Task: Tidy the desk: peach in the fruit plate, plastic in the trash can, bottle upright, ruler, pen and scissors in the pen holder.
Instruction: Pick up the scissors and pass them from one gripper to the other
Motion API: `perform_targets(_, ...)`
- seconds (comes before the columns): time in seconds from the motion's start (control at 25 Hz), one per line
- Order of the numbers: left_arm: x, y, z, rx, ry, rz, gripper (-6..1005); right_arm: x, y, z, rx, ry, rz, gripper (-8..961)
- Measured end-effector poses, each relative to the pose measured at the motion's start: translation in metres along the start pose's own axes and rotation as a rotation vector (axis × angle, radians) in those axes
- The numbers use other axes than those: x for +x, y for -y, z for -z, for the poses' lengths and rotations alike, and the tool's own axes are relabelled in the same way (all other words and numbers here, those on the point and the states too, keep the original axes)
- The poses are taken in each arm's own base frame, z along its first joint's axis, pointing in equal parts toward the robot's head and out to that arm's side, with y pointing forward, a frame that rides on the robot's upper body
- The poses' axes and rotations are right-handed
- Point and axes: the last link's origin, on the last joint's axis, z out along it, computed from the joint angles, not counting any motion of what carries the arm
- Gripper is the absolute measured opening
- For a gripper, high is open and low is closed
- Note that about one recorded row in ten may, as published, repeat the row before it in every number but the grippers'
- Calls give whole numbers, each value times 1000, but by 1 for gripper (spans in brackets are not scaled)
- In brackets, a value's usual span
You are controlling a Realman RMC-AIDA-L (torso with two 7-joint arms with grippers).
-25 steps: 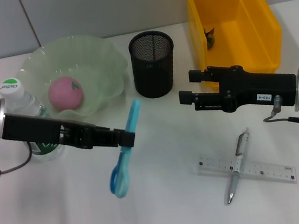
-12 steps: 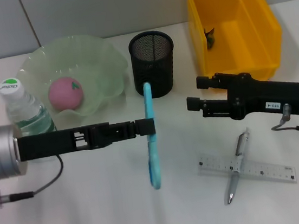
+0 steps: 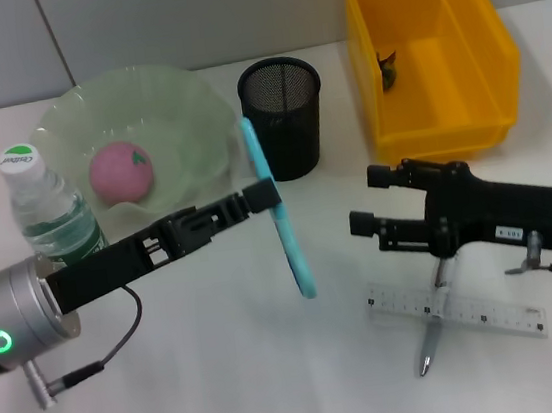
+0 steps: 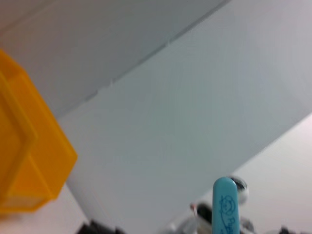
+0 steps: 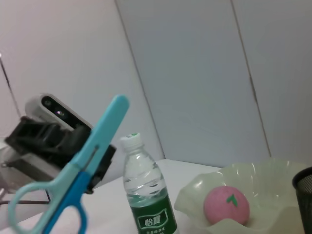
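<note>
My left gripper is shut on the blue scissors and holds them in the air just in front of the black mesh pen holder, blades tilted toward it. The right wrist view shows the scissors with their handle loops hanging low. My right gripper stands open above the table, close to the pen, which lies across the clear ruler. The pink peach rests in the green fruit plate. The bottle stands upright. A dark scrap lies in the yellow trash can.
The plate, the pen holder and the yellow bin line the back of the white table. The bottle, the peach and the plate also show in the right wrist view. The left wrist view shows a scissor tip and the bin.
My left arm has swung so the scissors went from upright over the table to tilted before the pen holder. My right gripper has moved down and right toward the pen.
</note>
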Motion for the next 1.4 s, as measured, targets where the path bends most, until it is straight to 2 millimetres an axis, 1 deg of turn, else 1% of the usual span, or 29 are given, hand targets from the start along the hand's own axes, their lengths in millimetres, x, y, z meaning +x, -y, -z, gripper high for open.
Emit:
perform_targets(0.16,-11,3,2,-3,-86,5,229,10,-8,1,-8,37,51,756)
perform_targets(0.4,-19,5,3,0,-148,-3,230,18,-16,0,-14,62,84,756)
perform_targets(0.44,-23,6,4,12,-195,-19,230,19,-17,0,-16,72,94,756)
perform_targets(0.52,-24,7,5,19,-218,-25,230,20,-21,0,-18,94,114,756)
perform_targets(0.6,-26,10,6,48,-291,-41,230,21,-24,-1,-16,120,128,756)
perform_targets(0.76,-29,12,7,80,-378,-44,230,28,-34,-5,-8,173,179,756)
perform_targets(0.96,-33,13,7,100,-412,-44,231,30,-44,-7,-4,226,248,755)
perform_targets(1.16,-38,13,3,116,-455,-47,231,29,-47,-12,-8,251,259,755)
perform_targets(1.24,-40,13,3,132,-498,-47,231,28,-48,-13,-10,253,258,755)
perform_targets(1.4,-43,15,0,153,-525,-16,232,26,-48,-19,-14,260,257,755)
